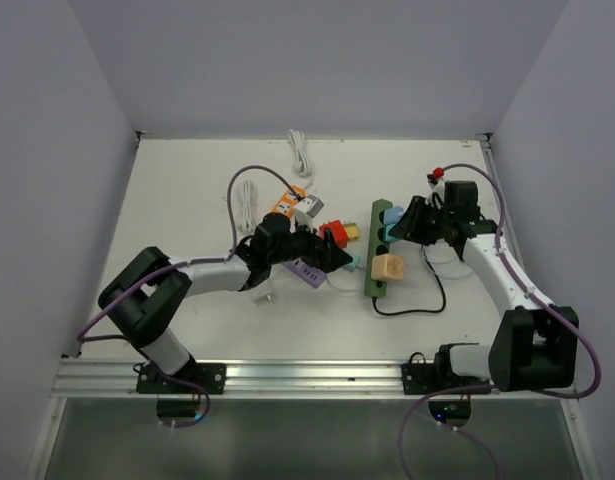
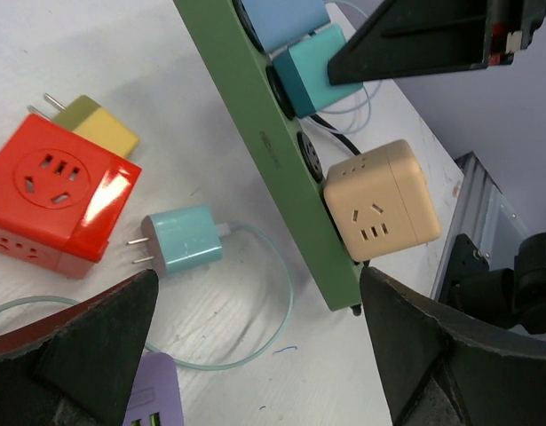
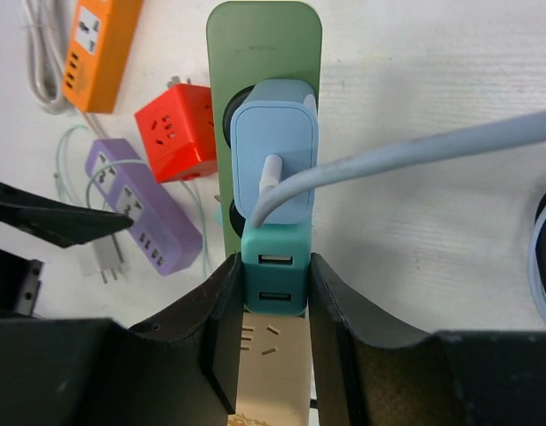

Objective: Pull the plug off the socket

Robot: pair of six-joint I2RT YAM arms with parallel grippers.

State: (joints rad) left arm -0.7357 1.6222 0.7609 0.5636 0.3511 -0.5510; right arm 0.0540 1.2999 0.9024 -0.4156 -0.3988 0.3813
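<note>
A green power strip [image 1: 373, 278] is held up over the table's middle right with a blue charger [image 3: 274, 164], a teal USB charger [image 3: 274, 275] and a beige cube adapter [image 3: 273, 364] plugged into it. My right gripper [image 3: 274, 266] is shut on the sides of the teal USB charger, which still sits in the strip [image 3: 264, 35]. My left gripper [image 2: 259, 293] is open and empty, raised well over the table beside the strip's near end [image 2: 264, 133], with a loose light-teal plug [image 2: 184, 240] just ahead of its jaws. The top view shows both grippers, left [image 1: 337, 255] and right [image 1: 405, 228], on either side of the strip.
A red cube adapter [image 2: 55, 195], an olive-yellow plug [image 2: 99, 124] and a purple strip [image 2: 153, 399] lie left of the green strip. An orange strip [image 1: 287, 203] and a white cord [image 1: 301, 150] lie farther back. A black cable [image 1: 427, 300] runs from the strip's near end.
</note>
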